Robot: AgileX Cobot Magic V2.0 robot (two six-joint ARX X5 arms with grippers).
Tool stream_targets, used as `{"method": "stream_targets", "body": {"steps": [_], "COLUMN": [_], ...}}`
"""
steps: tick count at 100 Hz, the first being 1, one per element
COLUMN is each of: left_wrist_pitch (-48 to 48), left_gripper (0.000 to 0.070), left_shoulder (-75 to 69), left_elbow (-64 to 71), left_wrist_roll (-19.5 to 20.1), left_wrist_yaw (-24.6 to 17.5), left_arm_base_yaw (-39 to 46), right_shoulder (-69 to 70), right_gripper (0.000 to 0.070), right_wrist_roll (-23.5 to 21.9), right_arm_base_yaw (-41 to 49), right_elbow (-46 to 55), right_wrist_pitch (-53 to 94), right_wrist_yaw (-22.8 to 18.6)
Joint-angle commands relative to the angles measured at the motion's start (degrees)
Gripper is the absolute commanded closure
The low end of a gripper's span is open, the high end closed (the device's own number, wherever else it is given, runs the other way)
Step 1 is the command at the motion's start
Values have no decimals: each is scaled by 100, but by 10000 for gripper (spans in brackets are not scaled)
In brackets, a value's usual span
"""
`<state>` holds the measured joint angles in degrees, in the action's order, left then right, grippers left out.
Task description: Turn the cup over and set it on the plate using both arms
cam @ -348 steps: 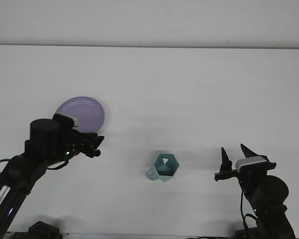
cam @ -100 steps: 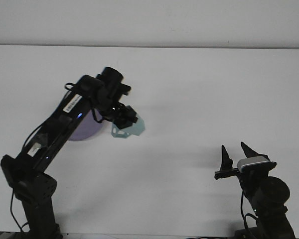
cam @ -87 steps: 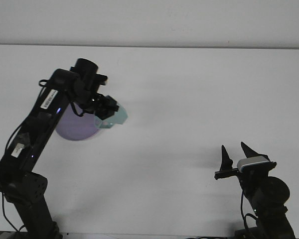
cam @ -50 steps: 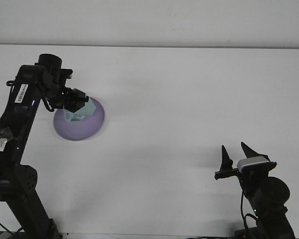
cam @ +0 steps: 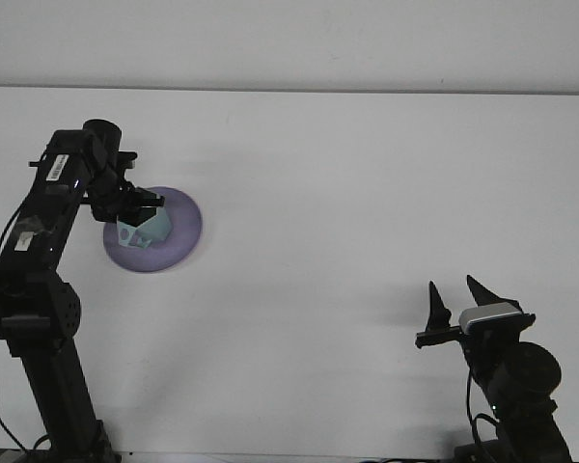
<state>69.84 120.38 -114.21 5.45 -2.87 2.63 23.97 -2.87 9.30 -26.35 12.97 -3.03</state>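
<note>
Whereas half a second ago the cup [cam: 143, 228] was held tilted above the far rim of the plate [cam: 179, 236], it is now seen lower, over the left portion of the plate in the upper left of the frame. The left gripper [cam: 135, 204] is positioned directly over the cup and its fingers are closed on the cup's upper part. Whether the cup base is already resting on the plate surface, or is held just above it, cannot be determined from this view.

Compared with the picture taken 3.5 s ago, the cup has been removed from the lower centre of the table [cam: 367, 193], where it lay on its side, and has been carried to the plate. The plate itself is unchanged in position. The flip and transport stages are therefore judged to be essentially complete, and the placement stage is judged to be in hand.

The right gripper [cam: 456, 304], at the lower right of the frame, is unchanged across all pictures: its fingers are spread apart and nothing is held.

A release is judged to be the remaining action. Before release, seating of the cup on the plate should be confirmed, since a tilted cup may tip when the fingers are withdrawn.
</note>
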Motion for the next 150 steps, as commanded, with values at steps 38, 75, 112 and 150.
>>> {"method": "stream_targets", "body": {"steps": [38,75,112,150], "left_wrist_pitch": [44,94,-243,-750], "left_gripper": [381,222,295,688], "left_shoulder": [149,-592,-2789,-4673], "left_elbow": [-129,-146,-146,505], "left_wrist_roll": [105,-24,-310,31], "left_wrist_yaw": [13,0,-807,-837], "left_arm_base_yaw": [2,85,444,361], "right_shoulder": [7,7,7,-111], "right_gripper": [286,286,287,700], "right_wrist_roll": [-57,-55,-33,-68], "right_arm_base_yaw": [0,0,0,0], "right_elbow": [-33,-33,-33,-33], "right_wrist_pitch": [-33,-31,-24,-11], "right_wrist_yaw": [9,9,9,9]}}
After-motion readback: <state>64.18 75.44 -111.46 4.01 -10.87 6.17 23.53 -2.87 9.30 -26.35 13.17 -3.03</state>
